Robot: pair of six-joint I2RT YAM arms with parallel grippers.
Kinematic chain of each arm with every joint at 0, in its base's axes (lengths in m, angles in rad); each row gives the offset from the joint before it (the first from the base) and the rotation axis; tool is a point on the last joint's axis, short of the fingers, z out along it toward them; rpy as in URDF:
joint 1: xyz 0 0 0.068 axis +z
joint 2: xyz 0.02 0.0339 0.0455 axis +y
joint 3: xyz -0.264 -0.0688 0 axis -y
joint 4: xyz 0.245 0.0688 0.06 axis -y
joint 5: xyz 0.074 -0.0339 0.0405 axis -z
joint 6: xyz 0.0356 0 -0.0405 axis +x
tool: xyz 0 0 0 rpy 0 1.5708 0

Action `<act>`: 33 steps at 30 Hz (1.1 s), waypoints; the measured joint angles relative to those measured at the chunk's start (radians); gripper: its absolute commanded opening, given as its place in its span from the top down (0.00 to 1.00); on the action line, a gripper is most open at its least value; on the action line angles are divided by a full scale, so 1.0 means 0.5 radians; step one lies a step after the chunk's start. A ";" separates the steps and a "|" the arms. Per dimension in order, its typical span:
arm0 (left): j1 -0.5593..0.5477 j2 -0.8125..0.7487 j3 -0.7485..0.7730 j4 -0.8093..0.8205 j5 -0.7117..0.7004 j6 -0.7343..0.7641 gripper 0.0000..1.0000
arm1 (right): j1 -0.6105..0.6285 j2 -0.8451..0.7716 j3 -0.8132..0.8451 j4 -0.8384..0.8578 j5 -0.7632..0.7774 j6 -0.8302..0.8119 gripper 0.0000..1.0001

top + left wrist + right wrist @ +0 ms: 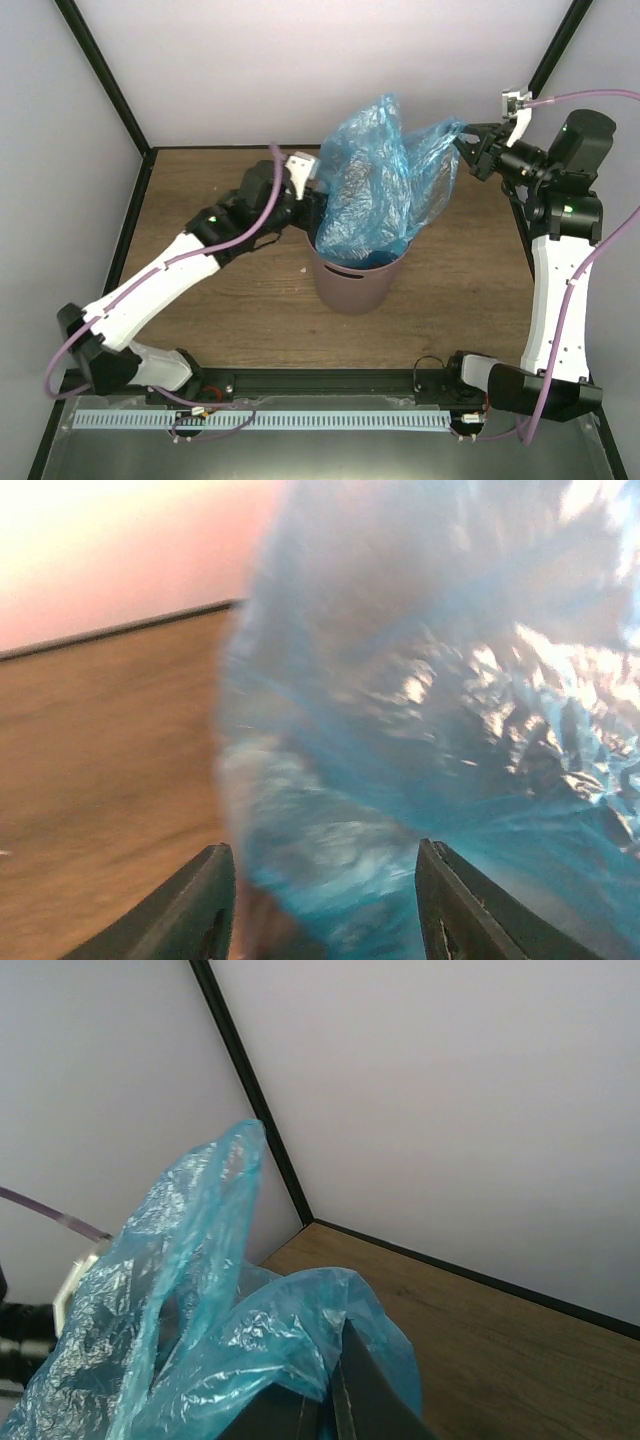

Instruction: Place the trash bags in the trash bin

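Note:
The light-blue trash bag (385, 175) stands bunched up with its lower part inside the mauve trash bin (358, 285) at the table's middle. My right gripper (466, 143) is shut on the bag's upper right corner and holds it high, right of the bin. In the right wrist view the bag (215, 1330) drapes over the closed fingers (375, 1390). My left gripper (308, 190) is open against the bag's left side just above the bin's rim. In the left wrist view the bag (440, 730) fills the space ahead of the spread fingers (195, 910), blurred.
The wooden table (220, 300) lies inside white walls with black frame posts (100, 75). A black rail and a slotted white strip (260, 420) run along the near edge by the arm bases.

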 measured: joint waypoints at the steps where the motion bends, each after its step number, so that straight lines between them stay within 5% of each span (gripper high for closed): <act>1: 0.020 -0.046 0.000 -0.036 -0.040 0.000 0.37 | 0.000 0.000 0.000 0.000 -0.006 0.001 0.99; 5: 0.127 -0.252 0.000 -0.175 -0.237 0.004 0.35 | 0.000 -0.005 0.000 0.002 -0.024 0.004 0.99; 10: 0.197 -0.452 0.012 -0.326 -0.321 0.041 0.63 | 0.006 -0.009 -0.029 0.044 -0.069 0.016 0.99; 18: 0.174 -0.618 0.111 -0.470 0.500 0.261 0.64 | 0.248 0.058 -0.069 0.049 -0.024 0.002 0.99; 26: -0.116 -0.399 0.475 -0.501 1.035 0.193 0.58 | 0.369 0.152 -0.135 0.040 0.029 -0.056 0.99; 33: -0.381 -0.018 0.976 -0.620 0.831 0.164 0.73 | 0.369 0.098 -0.123 0.037 0.135 -0.091 0.99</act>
